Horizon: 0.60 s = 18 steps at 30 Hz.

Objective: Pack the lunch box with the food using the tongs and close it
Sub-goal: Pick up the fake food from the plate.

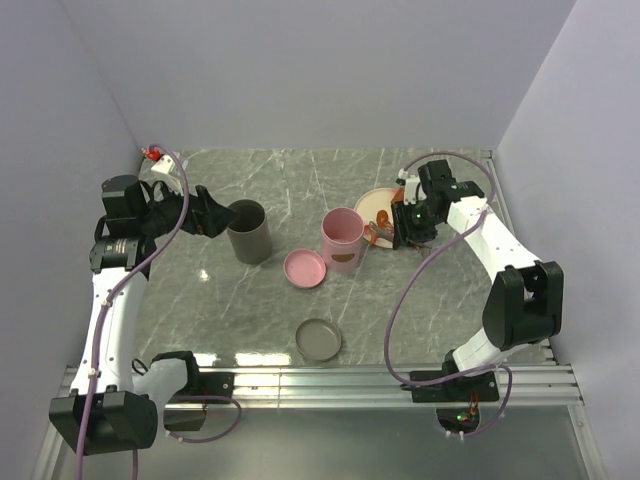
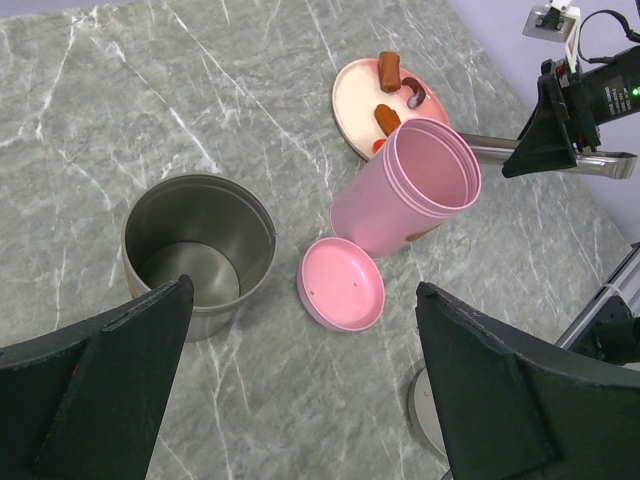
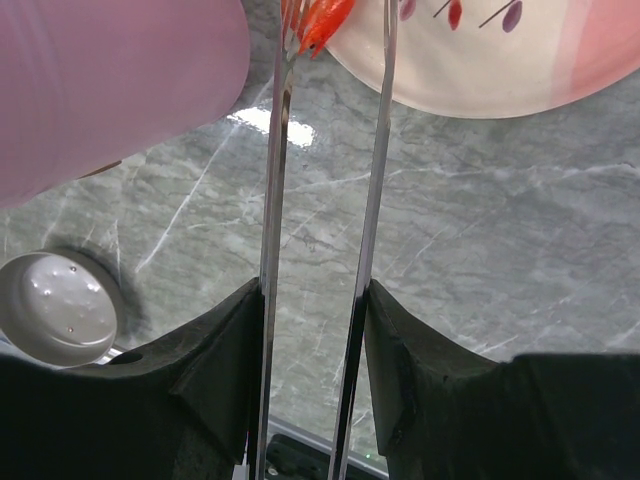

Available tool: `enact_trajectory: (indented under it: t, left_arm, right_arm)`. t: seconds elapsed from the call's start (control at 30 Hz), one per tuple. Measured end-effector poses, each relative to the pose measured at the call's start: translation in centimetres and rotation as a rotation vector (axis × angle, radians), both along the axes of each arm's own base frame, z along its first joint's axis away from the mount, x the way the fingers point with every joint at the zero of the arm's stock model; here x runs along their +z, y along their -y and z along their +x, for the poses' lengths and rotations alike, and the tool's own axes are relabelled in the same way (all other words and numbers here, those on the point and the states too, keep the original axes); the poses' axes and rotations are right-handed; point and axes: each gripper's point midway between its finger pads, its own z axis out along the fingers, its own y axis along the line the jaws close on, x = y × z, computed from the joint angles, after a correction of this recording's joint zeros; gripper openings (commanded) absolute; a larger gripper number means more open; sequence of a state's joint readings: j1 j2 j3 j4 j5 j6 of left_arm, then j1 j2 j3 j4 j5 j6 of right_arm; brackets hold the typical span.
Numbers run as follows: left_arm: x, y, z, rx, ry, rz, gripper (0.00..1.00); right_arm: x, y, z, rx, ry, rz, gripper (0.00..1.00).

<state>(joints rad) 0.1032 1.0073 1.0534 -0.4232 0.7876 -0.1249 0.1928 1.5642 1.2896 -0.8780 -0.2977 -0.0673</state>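
Note:
The pink lunch box [image 1: 342, 240] stands open in the middle of the table, its pink lid [image 1: 305, 268] lying just left of it. Food pieces [image 2: 389, 70] lie on the round plate [image 1: 380, 203] behind it. My right gripper [image 1: 405, 228] holds the grey tongs [image 3: 275, 200], which point at the plate's near edge beside the lunch box [image 3: 110, 80]. A red food piece [image 3: 320, 18] sits between the tongs' arms near the tips; whether it is pinched I cannot tell. My left gripper [image 2: 302, 292] hangs open and empty left of the lid [image 2: 341, 283].
A grey metal canister [image 1: 249, 231] stands open left of the lunch box, close to my left gripper [image 1: 222, 217]. Its grey lid [image 1: 319, 340] lies near the table's front edge. Walls enclose the table on three sides.

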Motion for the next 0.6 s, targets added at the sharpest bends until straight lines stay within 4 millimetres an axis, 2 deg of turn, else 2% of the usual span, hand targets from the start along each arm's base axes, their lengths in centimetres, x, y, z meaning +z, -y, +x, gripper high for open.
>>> enact_trajectory:
  t: [0.37,0.6]
  left_arm:
    - [-0.16,0.01,-0.01,0.000,-0.003,0.000,0.99]
    - [-0.16,0.00,-0.01,0.000,-0.003,0.000,0.99]
  right_arm:
    - [-0.09,-0.33,-0.21,0.011,-0.004,0.002,0.49]
    - [-0.87,-0.42,-0.96,0.018,-0.031,0.001,0.49]
